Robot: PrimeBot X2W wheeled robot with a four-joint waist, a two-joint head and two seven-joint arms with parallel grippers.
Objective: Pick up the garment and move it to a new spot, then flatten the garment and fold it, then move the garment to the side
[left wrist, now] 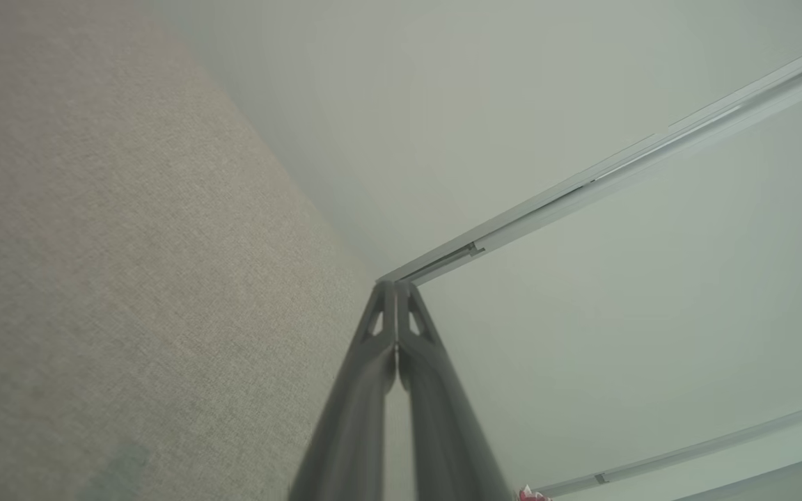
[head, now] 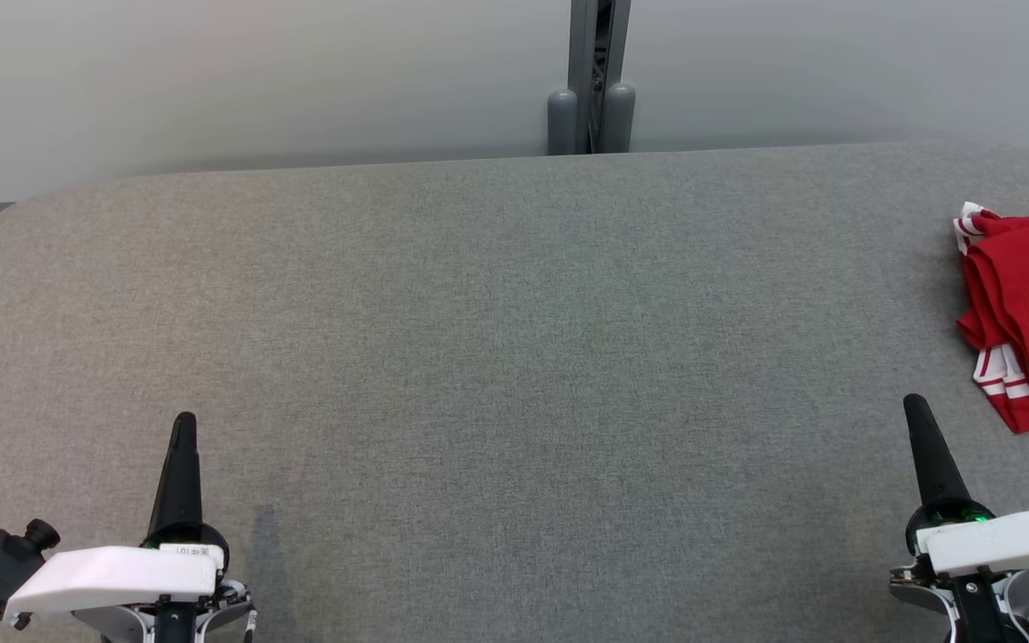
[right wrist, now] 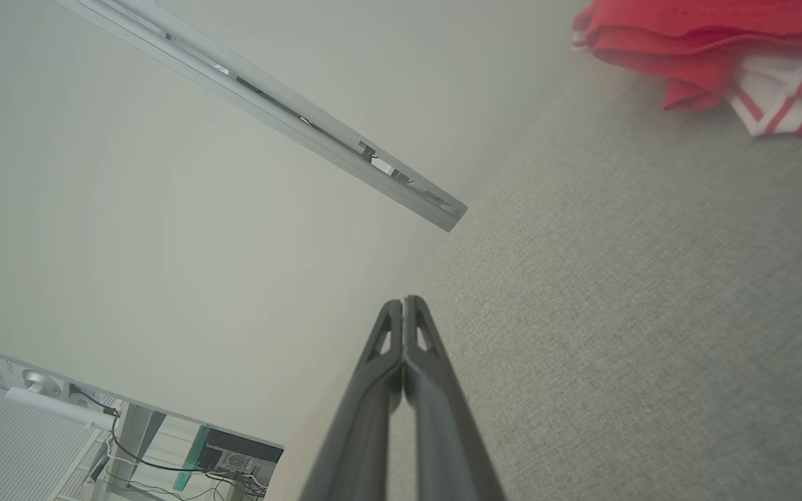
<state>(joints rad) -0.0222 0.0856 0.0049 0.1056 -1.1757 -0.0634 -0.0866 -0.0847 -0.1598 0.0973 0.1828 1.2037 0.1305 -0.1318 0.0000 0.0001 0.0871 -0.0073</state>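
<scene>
Left gripper (left wrist: 396,287): fingers clenched tip to tip, nothing between them. It sits at the near left of the tabletop (head: 514,339), pointing toward the far edge. Right gripper (right wrist: 406,300): same, fingers pressed flat against each other and empty, at the near right. Neither set of tips touches the surface. The garment (head: 1028,304) is red with white-and-red striped trim. It lies in loose, layered folds at the right edge of the tabletop, and the head view's right border cuts it off. It's ahead of the right gripper and further right, near it but not touching; in the right wrist view I see it in the top right corner. The tabletop has a grey woven cover and rounded far corners. Behind its far edge is a pale wall (head: 211,80) with a grey post (head: 590,80) at about the middle. The right wrist view's lower left shows cables and some equipment (right wrist: 227,459), too small to make out.
</scene>
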